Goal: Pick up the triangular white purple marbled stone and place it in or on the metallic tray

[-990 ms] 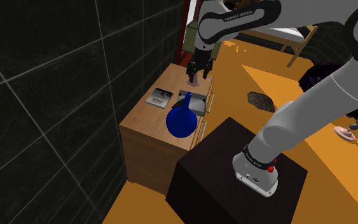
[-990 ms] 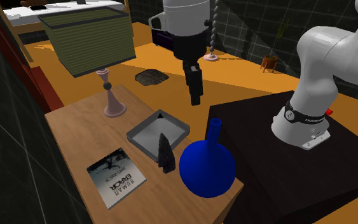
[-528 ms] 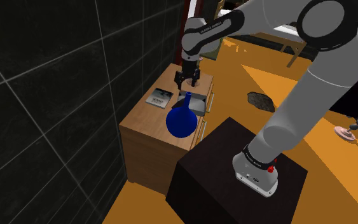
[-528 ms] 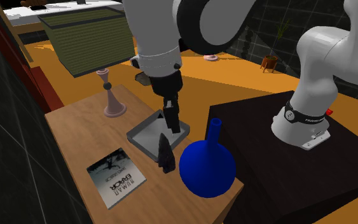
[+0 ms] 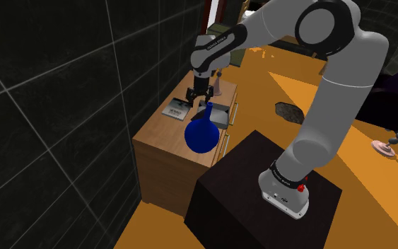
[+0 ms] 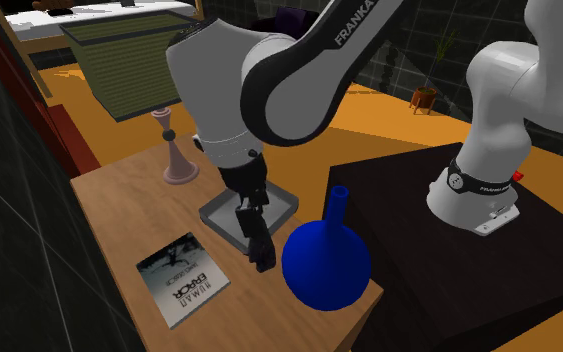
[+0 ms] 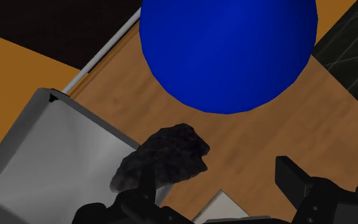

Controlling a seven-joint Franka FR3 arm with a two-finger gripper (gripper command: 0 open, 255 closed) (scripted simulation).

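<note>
The stone [image 7: 168, 159] is a dark grey, rough, pointed lump standing on the wooden cabinet top just outside the corner of the grey metallic tray [image 7: 50, 153]. In the second exterior view the stone [image 6: 263, 255] stands upright between the tray [image 6: 282, 200] and a book. My gripper [image 6: 248, 222] hangs right above the stone's tip, pointing down. In the wrist view the gripper [image 7: 219, 191] is open; the stone lies close against one finger, and the other finger [image 7: 295, 181] stands well apart from it. From the shoulder view the gripper [image 5: 194, 97] is over the cabinet.
A big blue round vase [image 6: 326, 262] stands very close beside the stone, its neck near my arm. A book [image 6: 182, 280] lies on the other side. A lamp [image 6: 174, 160] with a green shade stands behind the tray. The black stand [image 6: 469, 260] borders the cabinet.
The arm swung from above the tray's far side down and across it. The gripper now sits low over the stone. Stone, tray and vase have not moved.
</note>
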